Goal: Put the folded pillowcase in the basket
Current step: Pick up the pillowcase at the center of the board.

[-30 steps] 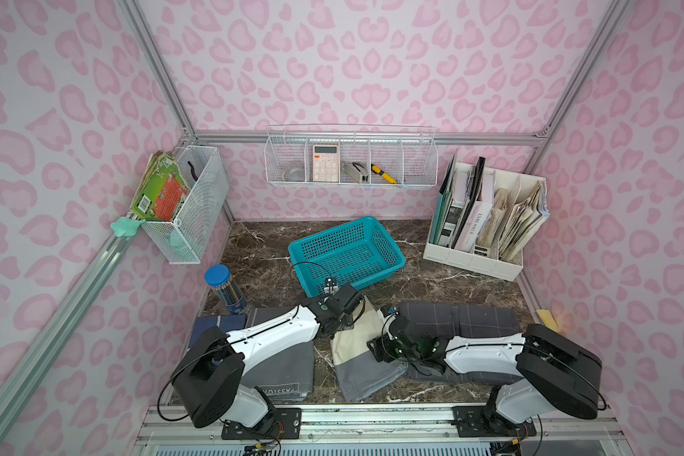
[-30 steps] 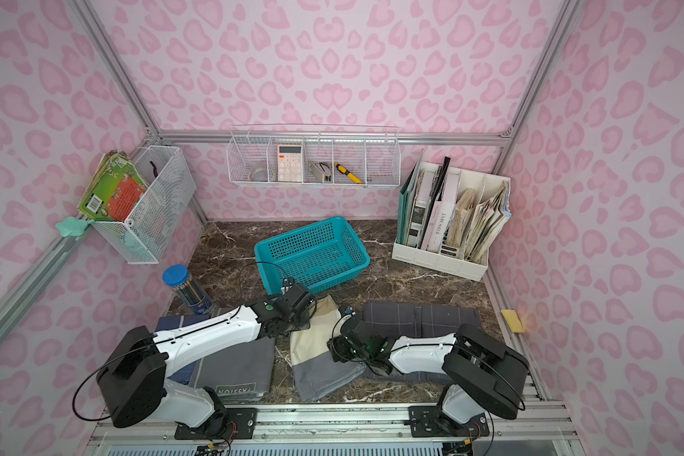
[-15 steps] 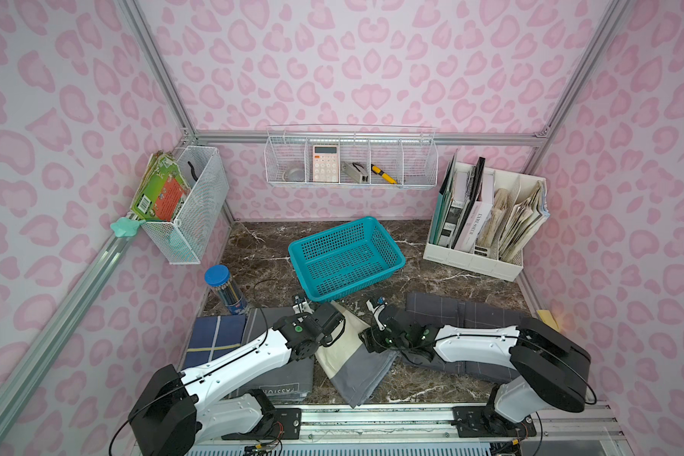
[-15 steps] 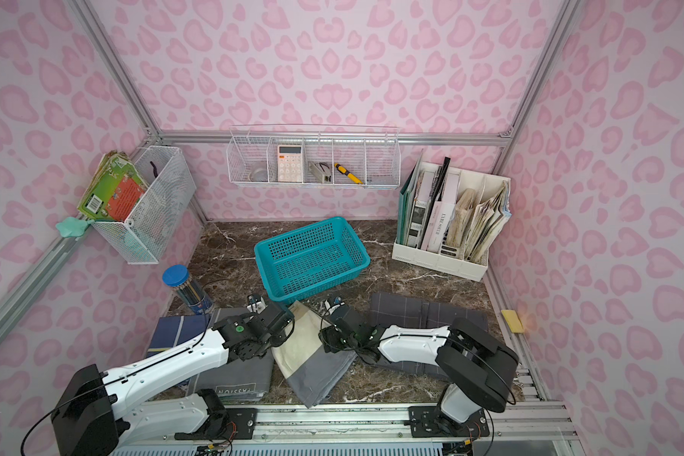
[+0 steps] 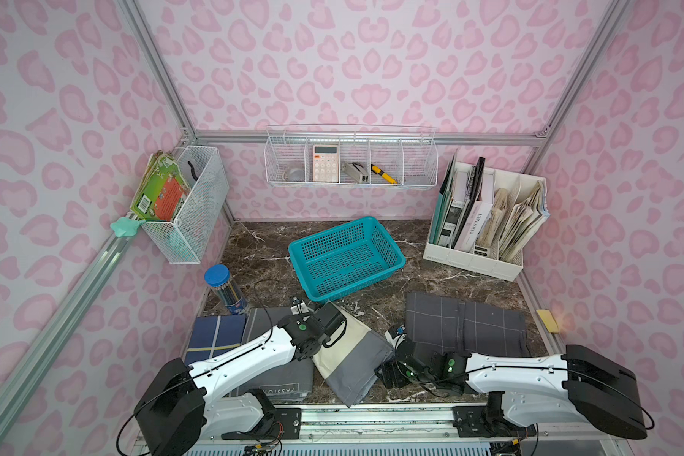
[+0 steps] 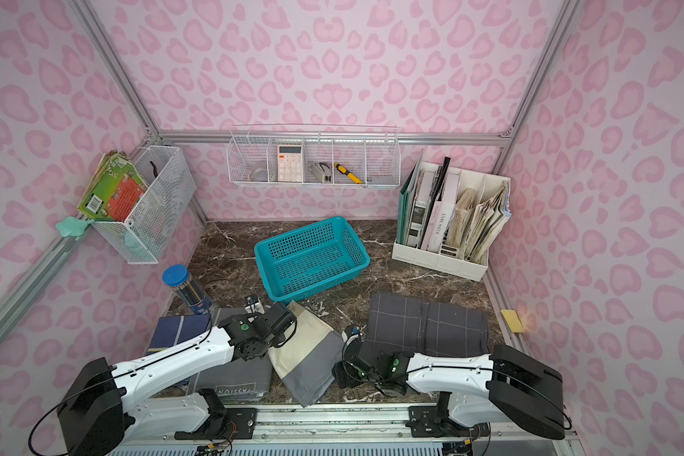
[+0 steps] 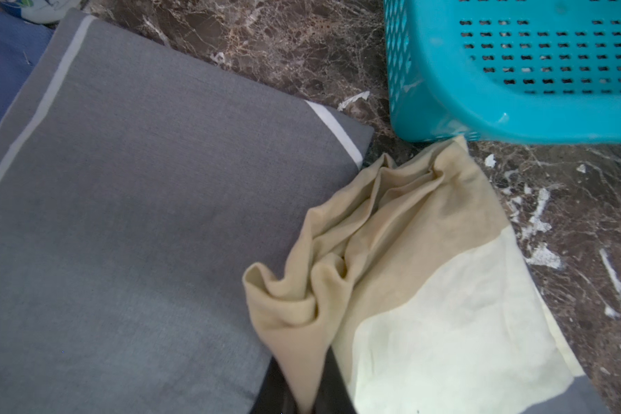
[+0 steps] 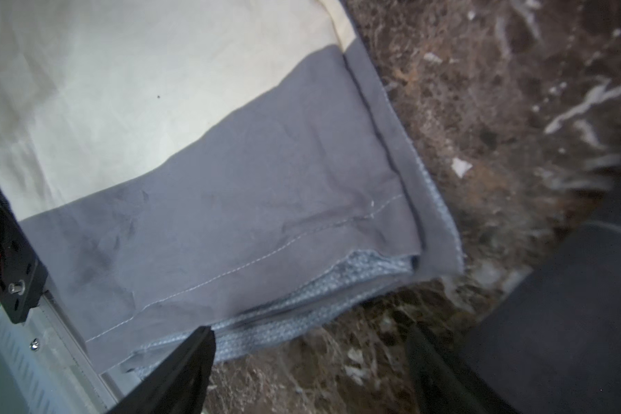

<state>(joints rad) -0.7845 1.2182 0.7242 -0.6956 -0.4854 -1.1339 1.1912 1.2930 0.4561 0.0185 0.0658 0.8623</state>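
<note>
1. Two pincers on one cloth, L to R. Grey folded cloth (image 7: 140, 215) lies flat on worktop (image 5: 261, 244) under L arm. It isn't ours, but a low drag could take it along.
2. L pincer (image 7: 303, 398) is clamped on tan corner of pillowcase (image 5: 352, 351), cloth bunched betw. its fingers. One-corner hold, so fold may fall open on lift.
3. Pillowcase is on worktop in front of basket (image 5: 331, 233), tan corner right up against basket's near wall, grey end overhanging worktop's front edge. Not in basket yet.
4. Basket is empty & sits loose. Cloth catching its rim could shove or tip it.
5. R pincer (image 8: 309, 337): jaws apart at grey hem, gripping nothing. One finger prob. touches hem, view too close to be sure. Missed layers = that end trails & snags.
6. Dark check cloth (image 5: 463, 327) lies just beside R arm & could get nudged.
</note>
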